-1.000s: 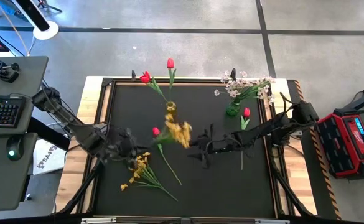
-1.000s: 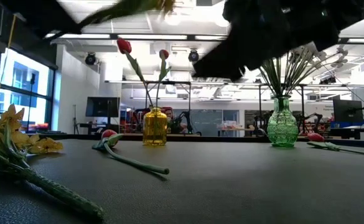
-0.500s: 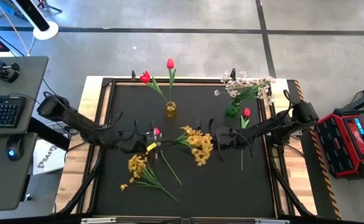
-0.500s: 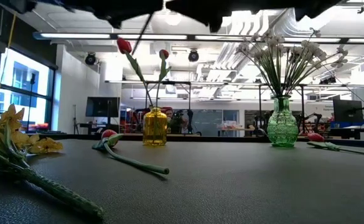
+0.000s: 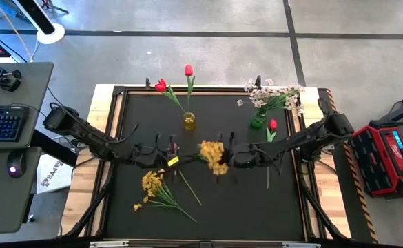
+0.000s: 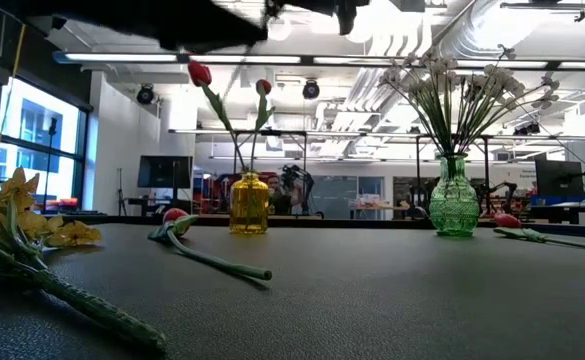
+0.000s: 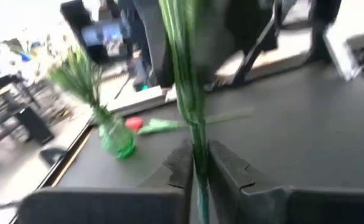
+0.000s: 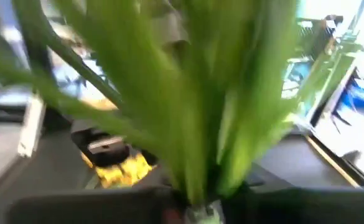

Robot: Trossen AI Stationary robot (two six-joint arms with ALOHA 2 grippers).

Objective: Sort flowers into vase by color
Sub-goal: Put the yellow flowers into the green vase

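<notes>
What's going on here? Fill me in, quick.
Both arms meet above the middle of the table with the yellow spray held between them, which looks like a handover. The left gripper pinches its stem, and the right gripper is closed on it too. Red tulips stand in the yellow vase, white sprays in the green vase. A second yellow spray lies waiting.

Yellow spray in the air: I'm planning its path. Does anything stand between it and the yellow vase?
Nothing visible stands between the yellow spray, held aloft by the left gripper, and the yellow vase. Two red tulips already stand in that vase, crowding its mouth.
</notes>
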